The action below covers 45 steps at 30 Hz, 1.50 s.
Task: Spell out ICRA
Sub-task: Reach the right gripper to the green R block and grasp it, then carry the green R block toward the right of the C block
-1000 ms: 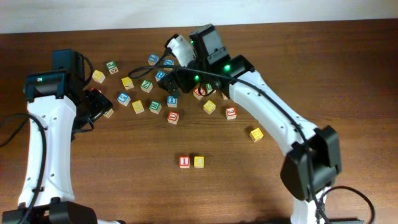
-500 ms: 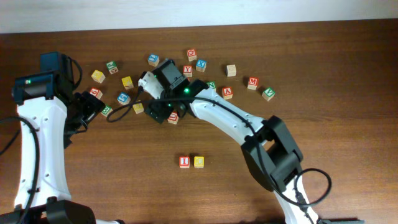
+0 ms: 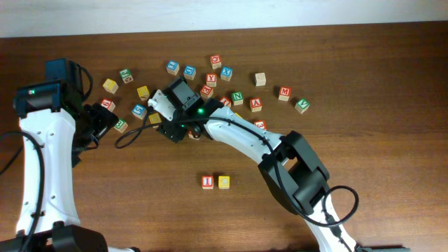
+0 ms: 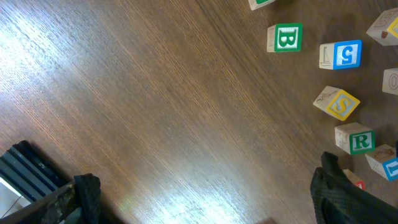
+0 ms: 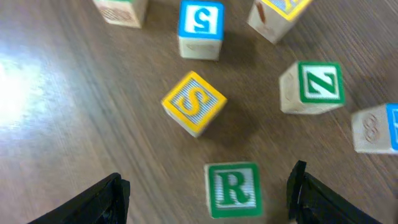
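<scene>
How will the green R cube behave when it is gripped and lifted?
The green R cube looks wooden, so probably stiff and light. Its flat faces should sit stable, unlikely to roll. The nearby S cube might get nudged.

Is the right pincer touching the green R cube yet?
Apart. The right wrist view shows the R cube lying inside the open right pincer, with bare table visible on both sides of it.

r cube [image 5: 233, 188] — green, s cube [image 5: 194, 102] — yellow
</scene>
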Available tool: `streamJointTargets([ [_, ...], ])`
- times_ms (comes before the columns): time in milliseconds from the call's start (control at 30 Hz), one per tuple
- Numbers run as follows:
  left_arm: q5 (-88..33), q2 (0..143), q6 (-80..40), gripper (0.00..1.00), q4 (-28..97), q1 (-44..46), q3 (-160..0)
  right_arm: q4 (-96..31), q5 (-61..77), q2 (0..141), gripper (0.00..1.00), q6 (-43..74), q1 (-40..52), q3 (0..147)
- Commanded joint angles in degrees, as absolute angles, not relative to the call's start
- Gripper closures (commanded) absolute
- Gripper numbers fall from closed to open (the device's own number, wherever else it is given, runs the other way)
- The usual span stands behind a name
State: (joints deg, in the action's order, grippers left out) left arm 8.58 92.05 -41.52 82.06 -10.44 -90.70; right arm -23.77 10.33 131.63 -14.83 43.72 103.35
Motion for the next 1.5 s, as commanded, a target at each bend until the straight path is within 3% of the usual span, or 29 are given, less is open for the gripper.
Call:
streamJointTargets([
  [0, 9.0, 92.3, -42.4, 0.01, 82.1, -10.7, -90.8, -23.8, 8.3, 132.6, 0.27, -14.8, 43.9, 103.9],
  [500, 9.0, 92.3, -42.4, 0.01, 82.1, -10.7, -90.8, -19.6, 7.6, 135.8, 0.3, -14.7, 43.8, 101.6],
  [567, 9.0, 92.3, -42.4, 0.01, 82.1, -10.7, -90.8, -19.0, 5.9, 135.8, 0.37, -14.7, 43.7, 101.7],
  [633, 9.0, 92.3, -42.4, 0.01, 82.1, -10.7, -90.8, -19.0, 5.7, 135.8, 0.55, -14.5, 43.8, 101.7],
  [733, 9.0, 92.3, -42.4, 0.01, 82.1, -10.7, -90.8, -19.0, 5.7, 135.8, 0.62, -14.5, 43.8, 101.7],
  [1200, 9.0, 92.3, -42.4, 0.01, 82.1, -10.7, -90.8, -19.7, 5.3, 134.8, 0.72, -8.0, 43.7, 103.9],
  [1467, 9.0, 92.3, -42.4, 0.01, 82.1, -10.7, -90.8, -24.5, -4.0, 119.5, 0.72, -5.0, 43.7, 103.9],
])
